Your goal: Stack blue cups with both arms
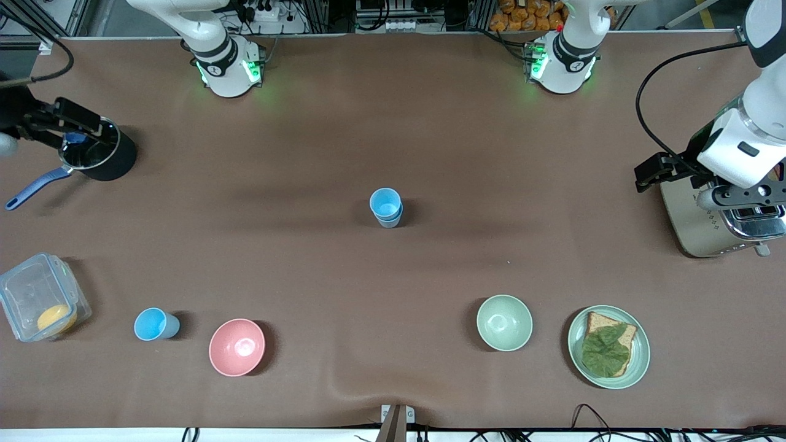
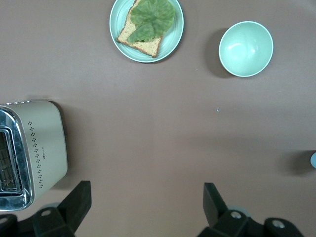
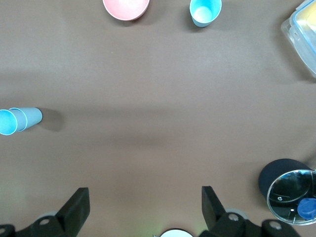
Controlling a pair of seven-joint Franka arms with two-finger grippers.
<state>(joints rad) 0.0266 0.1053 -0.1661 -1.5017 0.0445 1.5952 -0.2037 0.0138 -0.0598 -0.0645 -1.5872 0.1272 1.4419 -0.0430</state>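
stacked blue cups mid-table, bare cloth around

A black saucepan with a glass lid and blue handle, a clear container holding something orange, a pink bowl, a pale-green bowl, a plate bearing lettuce-topped toast and a beige toaster share the brown table.

Sky-blue cup nested in grey-blue cup; pink bowl.
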